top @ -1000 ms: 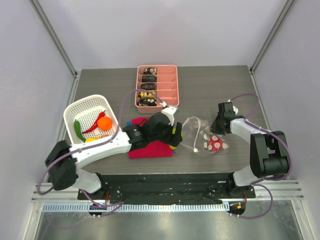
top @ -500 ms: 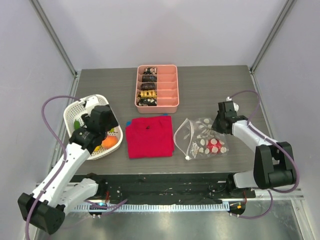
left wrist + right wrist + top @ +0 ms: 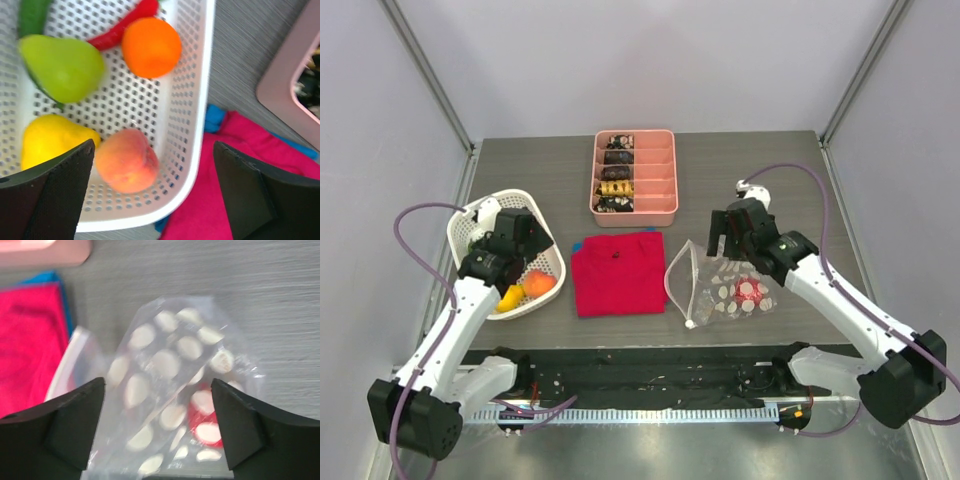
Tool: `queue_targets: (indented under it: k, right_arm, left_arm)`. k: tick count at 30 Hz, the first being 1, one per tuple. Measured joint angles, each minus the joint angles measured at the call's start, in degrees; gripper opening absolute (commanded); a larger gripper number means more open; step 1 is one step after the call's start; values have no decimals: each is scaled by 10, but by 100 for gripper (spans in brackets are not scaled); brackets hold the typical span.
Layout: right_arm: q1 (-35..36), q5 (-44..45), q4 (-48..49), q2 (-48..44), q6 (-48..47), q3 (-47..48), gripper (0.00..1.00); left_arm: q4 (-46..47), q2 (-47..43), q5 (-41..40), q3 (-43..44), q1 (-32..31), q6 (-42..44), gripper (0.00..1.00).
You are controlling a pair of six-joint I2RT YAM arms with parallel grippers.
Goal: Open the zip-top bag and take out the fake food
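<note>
Bag (image 3: pixel 718 280), apple (image 3: pixel 750 292) at its 4 o'clock; right gripper (image 3: pixel 157 425), left gripper (image 3: pixel 155 195) jaws wide; unpinned bag may slide when grabbed

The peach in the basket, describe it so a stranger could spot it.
Find the white lattice basket at the table's left. The peach lies in its near corner closest to the red cloth, beside a yellow fruit. Only it is soft pinkish-orange; the orange is bright and farther back.
</note>
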Motion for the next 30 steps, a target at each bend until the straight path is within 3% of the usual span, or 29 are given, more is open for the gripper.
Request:
queue_targets:
  k: [1, 4, 6, 9, 10, 15, 21, 24, 25, 30]
  right_arm:
    - [27, 5, -13, -4, 1, 3, 97]
    - [93, 9, -42, -20, 7, 5, 100]
    - [133, 9, -59, -36, 12, 5, 100]
    - [174, 12, -86, -50, 20, 16, 100]
    - [186, 17, -94, -51, 24, 21, 100]
    - [243, 47, -133, -51, 43, 34, 100]
    - [318, 50, -163, -52, 80, 34, 99]
    - [342, 51, -160, -39, 97, 28, 83]
    - [343, 54, -160, -31, 102, 23, 71]
    - [342, 85, -159, -8, 122, 11, 48]
  left_arm:
    - [2, -2, 17, 0, -1, -1, 79]
    - [55, -25, 99, -20, -6, -3, 67]
    - [118, -41, 171, -54, -21, -12, 65]
    - [197, -17, 231, -86, -127, -23, 57]
    - [212, 9, 238, -81, -170, -22, 49]
    - [278, 99, 237, -64, -341, -12, 42]
    - [353, 115, 229, -67, -407, -26, 38]
    - [378, 139, 229, -67, -421, -31, 35]
    - [382, 146, 229, -67, -424, -31, 35]
    - [410, 175, 240, -67, -438, -33, 36]
